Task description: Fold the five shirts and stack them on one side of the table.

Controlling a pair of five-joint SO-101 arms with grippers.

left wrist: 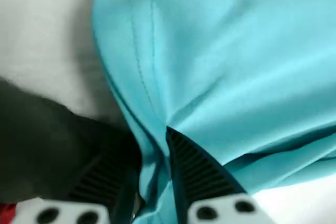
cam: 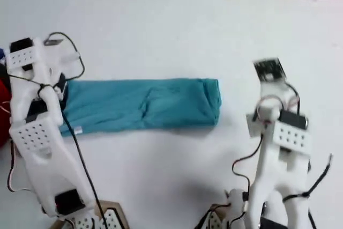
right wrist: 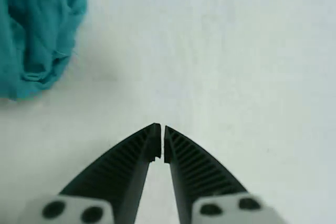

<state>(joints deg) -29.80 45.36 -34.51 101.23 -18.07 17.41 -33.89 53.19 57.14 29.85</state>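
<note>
Left gripper (left wrist: 151, 153): pinching teal shirt (cam: 144, 103) at its end nearest tabletop (cam: 161, 25) left edge. Right gripper (right wrist: 160, 132): pressed together, above bare surface beside shirt's opposite end. Shirt: folded long band, mid-tabletop.

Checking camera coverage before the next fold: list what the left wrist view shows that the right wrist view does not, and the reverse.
Left wrist view: the left gripper shut on the teal shirt at its stitched edge, cloth pinched between the fingers, and a sliver of a red item beside the gripper.
Right wrist view: the right gripper shut on nothing, over the bare white table, apart from the shirt's bunched end.
Both: the teal shirt and the white table.
</note>
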